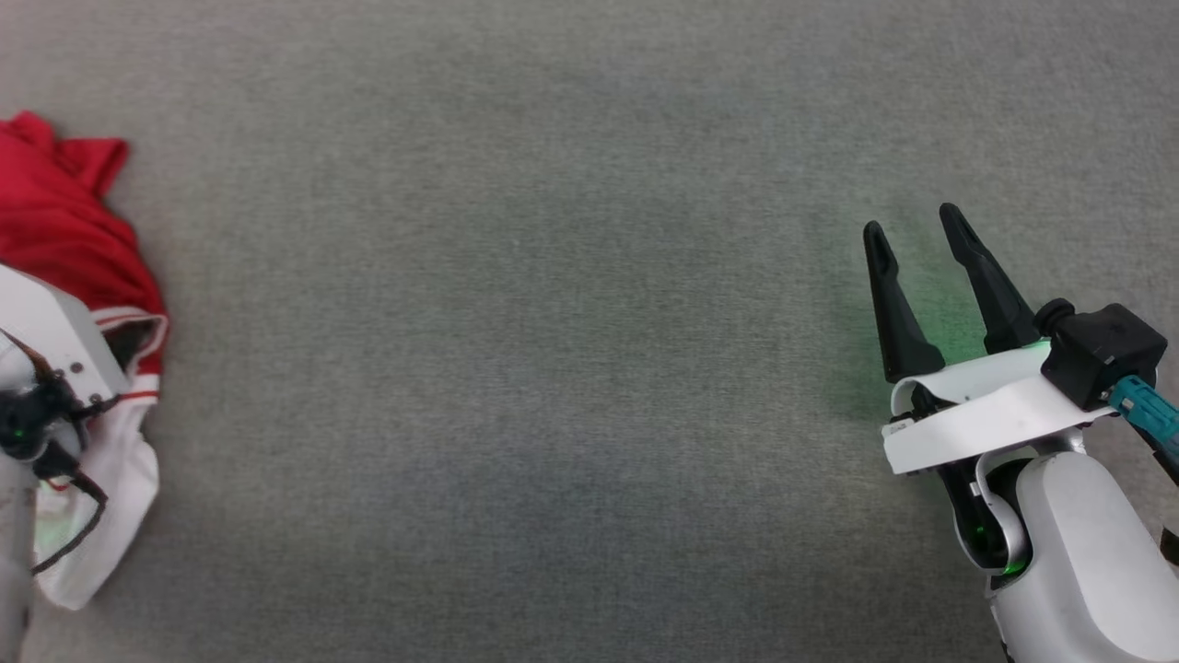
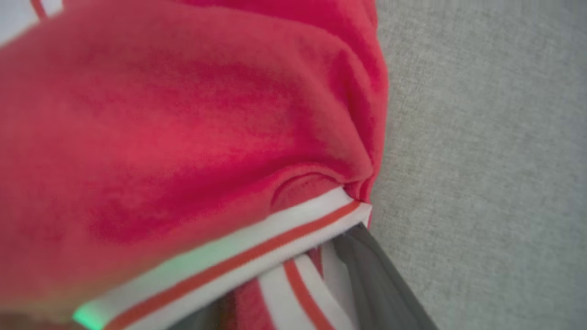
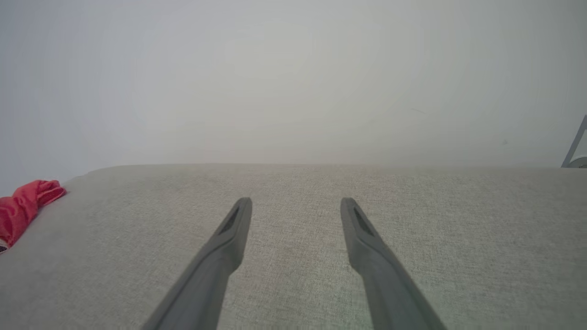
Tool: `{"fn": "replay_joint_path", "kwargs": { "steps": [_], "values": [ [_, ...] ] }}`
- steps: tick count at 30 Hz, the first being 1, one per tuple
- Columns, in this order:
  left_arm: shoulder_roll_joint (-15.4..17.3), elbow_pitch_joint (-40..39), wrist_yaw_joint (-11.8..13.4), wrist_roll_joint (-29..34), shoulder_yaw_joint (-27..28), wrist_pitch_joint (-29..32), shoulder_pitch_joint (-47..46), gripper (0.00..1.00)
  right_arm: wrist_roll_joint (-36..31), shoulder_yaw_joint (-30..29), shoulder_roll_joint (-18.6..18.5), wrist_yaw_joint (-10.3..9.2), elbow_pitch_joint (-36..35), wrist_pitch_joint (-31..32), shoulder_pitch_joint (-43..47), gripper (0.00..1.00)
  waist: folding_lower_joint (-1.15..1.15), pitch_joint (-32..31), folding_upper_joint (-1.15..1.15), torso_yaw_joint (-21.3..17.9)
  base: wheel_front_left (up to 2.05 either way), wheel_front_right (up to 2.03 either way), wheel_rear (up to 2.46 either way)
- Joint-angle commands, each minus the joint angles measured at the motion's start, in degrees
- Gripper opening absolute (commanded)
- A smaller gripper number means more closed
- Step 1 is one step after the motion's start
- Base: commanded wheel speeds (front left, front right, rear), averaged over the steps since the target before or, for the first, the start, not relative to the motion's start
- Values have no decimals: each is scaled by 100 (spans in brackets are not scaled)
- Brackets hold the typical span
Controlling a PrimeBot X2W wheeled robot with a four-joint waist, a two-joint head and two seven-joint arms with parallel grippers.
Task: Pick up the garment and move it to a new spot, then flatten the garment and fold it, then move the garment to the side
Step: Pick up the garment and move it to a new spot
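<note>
The garment [image 1: 64,230], red with white sleeve cloth and red-striped trim, lies bunched at the far left edge of the head view. My left arm's wrist [image 1: 51,359] sits over it, hiding the fingers. In the left wrist view the red cloth [image 2: 183,114] presses close. Its striped trim crosses the gap of my left gripper [image 2: 293,261], and one dark finger [image 2: 380,284] shows beside it. How far the jaws stand apart is hidden by the cloth. My right gripper [image 1: 912,223] hovers open and empty over bare fabric at the right [image 3: 297,201]. The garment [image 3: 23,206] lies far to its left.
The work surface [image 1: 553,322] is a wide grey woven cloth. Its far edge [image 3: 321,166] meets a pale wall. A thin metal frame [image 3: 575,151] stands past the far right corner.
</note>
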Motion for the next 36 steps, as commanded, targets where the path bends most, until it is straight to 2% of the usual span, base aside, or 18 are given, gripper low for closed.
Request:
{"fn": "replay_joint_path", "kwargs": {
  "steps": [1,2,4,5,14,20,25,28,32,36],
  "values": [
    [-543,237,14,-37,-241,22,304,47,-54,25,16,-8,-22,-4,-15,100,0,45,0,-76,0,0,0],
    [-536,222,7,-88,-273,-53,319,30,-58,36,18,-8,-22,-5,-1,100,0,8,0,-69,0,0,0],
    [-431,188,1,-107,-322,-326,316,3,-45,48,32,-8,-21,-5,17,100,0,-82,0,-54,0,0,0],
    [-368,175,1,-67,-368,-484,306,0,-37,46,32,-8,-12,-4,40,100,0,-149,0,-39,0,0,0],
    [56,-134,3,-2,-715,-1823,-49,0,52,-62,140,-8,80,-5,318,100,0,-825,0,47,0,0,0],
    [-146,-1031,3,-229,-1184,-2157,-148,0,108,-267,257,-7,20,-4,609,100,0,-1080,0,-124,0,0,0],
    [-238,-2270,3,-376,-2080,-1902,-209,0,178,-468,342,-8,-40,-4,840,100,0,-1158,0,-345,0,0,0],
    [-245,-3025,3,-430,-2825,-1676,-313,0,238,-594,405,-8,-87,-4,923,100,0,-1148,0,-555,0,0,0],
    [-278,-3686,12,-642,-3767,-1509,-674,0,338,-706,517,-8,-167,-4,924,100,0,-1068,0,-932,0,0,0],
    [-288,-3982,14,-766,-4747,-1683,-1273,0,418,-737,575,-8,-227,-4,871,100,0,-915,0,-1393,0,0,0]
  ]
}}
